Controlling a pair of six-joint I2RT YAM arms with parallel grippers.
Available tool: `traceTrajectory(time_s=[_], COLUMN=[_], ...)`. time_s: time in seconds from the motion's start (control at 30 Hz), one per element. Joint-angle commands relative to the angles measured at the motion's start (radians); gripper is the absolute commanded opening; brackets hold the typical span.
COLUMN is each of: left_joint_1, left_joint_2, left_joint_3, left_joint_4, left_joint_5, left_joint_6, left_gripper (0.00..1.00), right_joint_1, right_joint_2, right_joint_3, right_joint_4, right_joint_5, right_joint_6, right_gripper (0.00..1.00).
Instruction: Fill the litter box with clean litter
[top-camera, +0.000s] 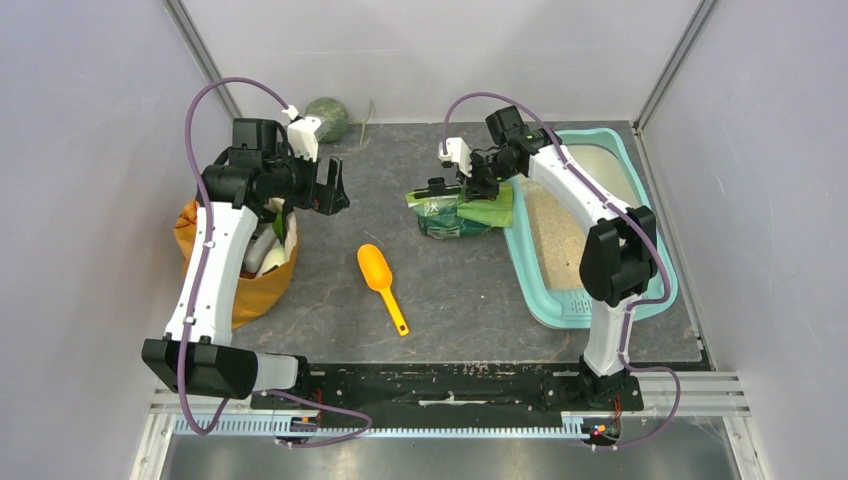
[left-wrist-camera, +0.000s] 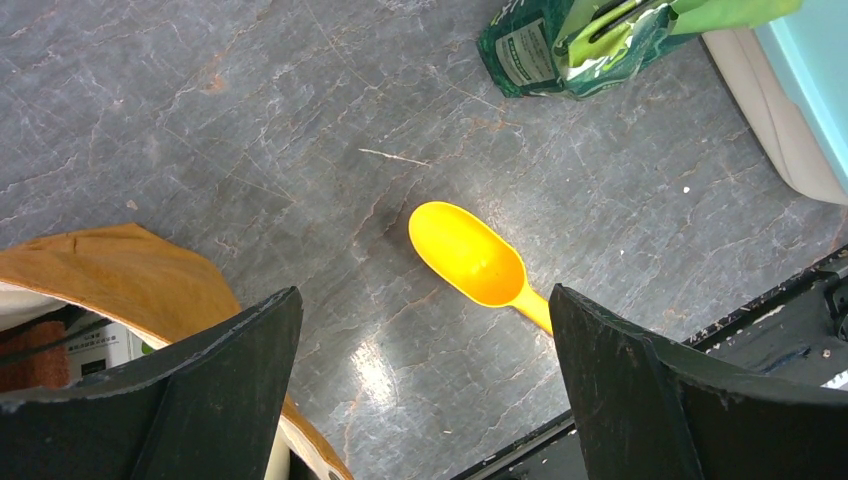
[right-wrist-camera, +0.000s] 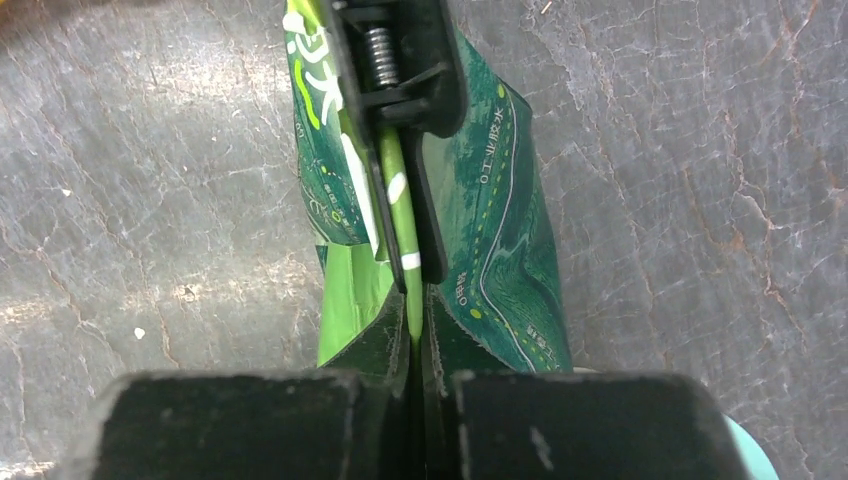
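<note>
Right gripper (right-wrist-camera: 420, 388): jaws pressed nearly together, pinching a thin green fold at the top of the litter pouch (right-wrist-camera: 500, 230). We judge the grip is there so the pouch can be lifted and tipped toward the box. A black spring clip (right-wrist-camera: 395, 60) sits on the same fold just beyond the fingers. We can't tell whether the mouth is open.

Left gripper (left-wrist-camera: 425, 300): jaws spread wide, nothing between them. It hangs over the table (left-wrist-camera: 200, 120) beside the orange sack (top-camera: 255, 285), likely lined up for the pouch.

The pouch lies just beside the litter box (top-camera: 530, 285), which is at the table's right side. Pale litter (top-camera: 560, 240) already covers part of its floor.

The right arm crosses the box and hides part of its middle and its near end. Pouch contents aren't visible. The sack's contents are unclear.
</note>
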Motion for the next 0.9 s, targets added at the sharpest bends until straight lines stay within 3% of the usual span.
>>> traceTrajectory(time_s=[0.0,0.2,0.4,0.7,0.87], left_joint_1=[-0.002,-0.002,-0.002,-0.008,-0.074], left_joint_2=[-0.028,-0.067,-0.157,-0.165,-0.119], left_joint_3=[-0.001,-0.023,-0.14,-0.275,-0.331], left_joint_4=[0.017,0.022,0.144,0.253,0.416], left_joint_5=[0.013,0.15,0.297,0.582,0.578], left_joint_6=[-0.02,0.073,0.129,0.424,0.485], left_gripper=[1.0,1.0,0.99,0.93,0.88], right_joint_1=[0.014,0.056,0.131,0.146,0.144], right_joint_2=[0.014,-0.024,-0.08,-0.156,-0.182], right_joint_3=[0.023,0.029,0.02,-0.12,-0.15], right_joint_4=[0.006,0.059,0.077,0.078,0.137], right_joint_5=[-0.068,-0.159,-0.226,-0.186,-0.165], right_joint_6=[-0.051,-0.017,-0.012,-0.161,-0.077], right_gripper=[0.0,0.0,0.0,0.0,0.0])
